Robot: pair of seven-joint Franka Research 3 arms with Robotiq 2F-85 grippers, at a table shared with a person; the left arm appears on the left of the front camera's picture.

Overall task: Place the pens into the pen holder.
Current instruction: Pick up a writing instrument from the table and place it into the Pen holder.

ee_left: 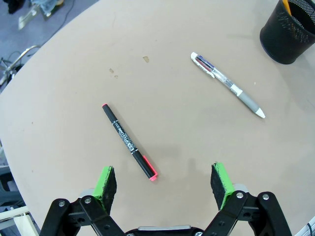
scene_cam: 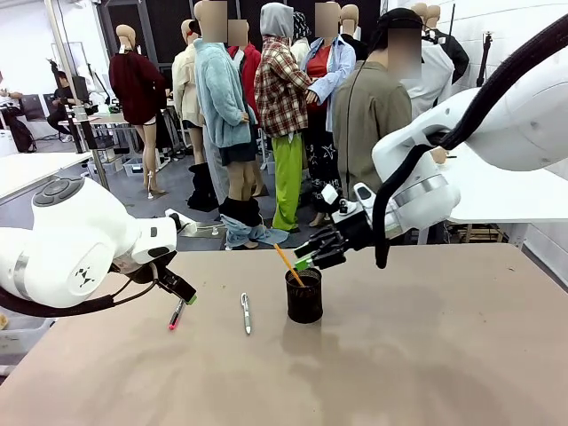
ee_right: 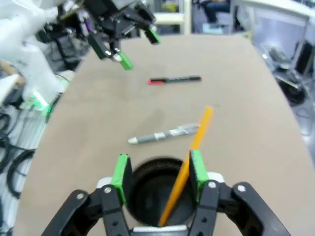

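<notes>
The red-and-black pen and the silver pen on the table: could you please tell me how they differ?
The red-and-black pen is dark with red ends; the silver pen is pale with a clip. The silver pen lies nearer the pen holder than the red-and-black pen. Both lie flat on the table, outside it.

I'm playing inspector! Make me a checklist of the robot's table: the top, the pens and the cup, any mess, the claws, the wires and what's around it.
Surface: tan table, with a few small marks.
Job's things: orange-yellow pen stands tilted in the pen holder; red and black pen and silver-white pen lie flat, apart from each other.
Clutter: nothing seen.
Grippers: left gripper open above the red and black pen; right gripper open over the pen holder.
Cables: black cable hangs along the right arm.
Surroundings: a person beyond the far edge; a white table behind.
</notes>
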